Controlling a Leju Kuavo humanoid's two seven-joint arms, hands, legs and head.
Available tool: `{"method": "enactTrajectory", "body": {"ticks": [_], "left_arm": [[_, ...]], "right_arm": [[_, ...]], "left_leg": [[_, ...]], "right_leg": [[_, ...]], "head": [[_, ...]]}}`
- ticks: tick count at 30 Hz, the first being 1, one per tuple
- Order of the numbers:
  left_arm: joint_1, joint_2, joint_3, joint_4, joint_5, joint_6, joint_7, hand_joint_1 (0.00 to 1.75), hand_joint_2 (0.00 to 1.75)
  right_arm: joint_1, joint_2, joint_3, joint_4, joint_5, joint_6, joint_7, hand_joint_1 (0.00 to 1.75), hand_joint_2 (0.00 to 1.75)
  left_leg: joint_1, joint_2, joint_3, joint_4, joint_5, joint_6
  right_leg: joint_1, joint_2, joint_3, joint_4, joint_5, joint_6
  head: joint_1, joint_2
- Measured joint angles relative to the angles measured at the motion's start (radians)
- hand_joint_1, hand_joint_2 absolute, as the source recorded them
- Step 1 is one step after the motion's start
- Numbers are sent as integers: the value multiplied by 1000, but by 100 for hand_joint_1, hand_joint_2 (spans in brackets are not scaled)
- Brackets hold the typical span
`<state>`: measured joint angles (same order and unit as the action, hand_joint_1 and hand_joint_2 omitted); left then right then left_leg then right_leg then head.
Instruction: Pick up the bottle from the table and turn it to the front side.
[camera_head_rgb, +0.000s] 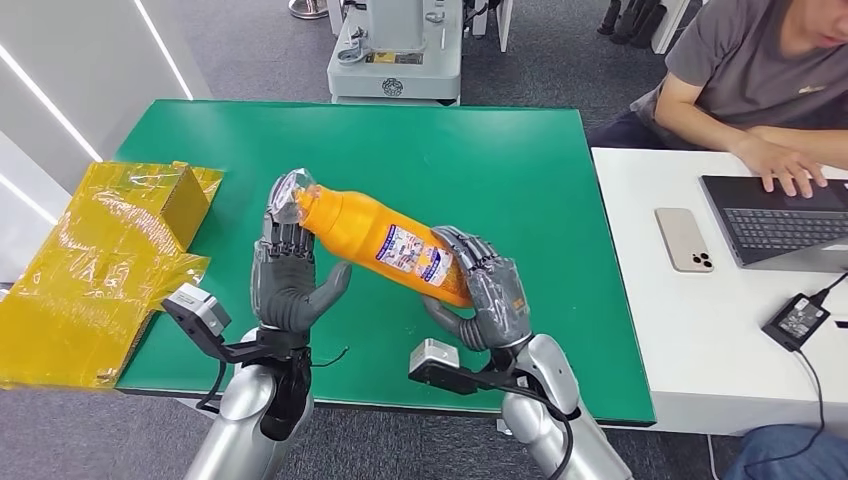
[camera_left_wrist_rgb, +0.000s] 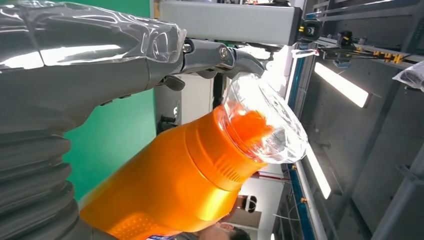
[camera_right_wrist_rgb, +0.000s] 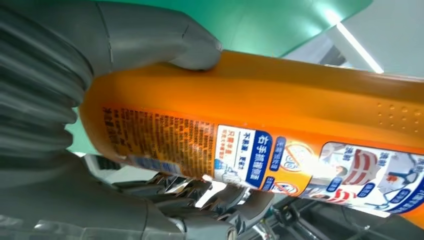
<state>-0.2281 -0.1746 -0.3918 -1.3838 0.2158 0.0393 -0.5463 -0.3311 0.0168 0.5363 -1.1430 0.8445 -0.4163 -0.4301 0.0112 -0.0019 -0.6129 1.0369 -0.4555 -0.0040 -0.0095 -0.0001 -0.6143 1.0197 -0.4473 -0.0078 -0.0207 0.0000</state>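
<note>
**Bottle aloft, mid-handover, right-hand hold**

While lifted clear of the green table (camera_head_rgb: 520, 170), orange bottle (camera_head_rgb: 385, 243) lies tilted betw. both hands, cap end up-left, base end lower right.

- Item 1: right hand (camera_head_rgb: 487, 293), wrapped round base end; thumb on one side, fingers on the other. Carries the bottle.
- Item 2: left hand (camera_head_rgb: 287, 268), palm raised, upper fingers touching the neck/clear cap (camera_left_wrist_rgb: 265, 120); thumb apart from the body. Contact plain, full grip cannot be confirmed.
- Item 3: label (camera_head_rgb: 412, 255), blue/white print, facing up toward head cam.
- Misc.: yellow wrapped box (camera_head_rgb: 110, 250) at table's left; person at laptop (camera_head_rgb: 780, 222) on white desk, phone (camera_head_rgb: 684, 239) beside.

Step in hand, est.: pick-up done, handover to left hand under way. Next calls for bringing the bottle into the open left hand, w/ right hand firm and left closing on the neck; slip risk at glossy cap.
</note>
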Motion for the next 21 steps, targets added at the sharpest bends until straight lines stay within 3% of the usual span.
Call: {"method": "enactTrajectory", "body": {"ticks": [7, 13, 21], "left_arm": [[0, 1, 0, 5, 0, -1, 0, 0, 175], [-4, 3, 0, 16, 1, -3, -1, 0, 175], [-4, 6, 0, 20, 3, -3, -3, 0, 175]], "right_arm": [[-5, 6, 6, 16, 22, 39, -16, 175, 175], [-17, 7, 27, 32, 94, 26, -29, 175, 175], [-32, 8, 33, 61, 93, 25, -56, 175, 175]], "left_leg": [[0, 0, 0, 0, 0, 0], [0, 0, 0, 0, 0, 0], [0, 0, 0, 0, 0, 0]], "right_leg": [[0, 0, 0, 0, 0, 0], [0, 0, 0, 0, 0, 0], [0, 0, 0, 0, 0, 0]], "head": [[0, 0], [0, 0], [0, 0]]}}
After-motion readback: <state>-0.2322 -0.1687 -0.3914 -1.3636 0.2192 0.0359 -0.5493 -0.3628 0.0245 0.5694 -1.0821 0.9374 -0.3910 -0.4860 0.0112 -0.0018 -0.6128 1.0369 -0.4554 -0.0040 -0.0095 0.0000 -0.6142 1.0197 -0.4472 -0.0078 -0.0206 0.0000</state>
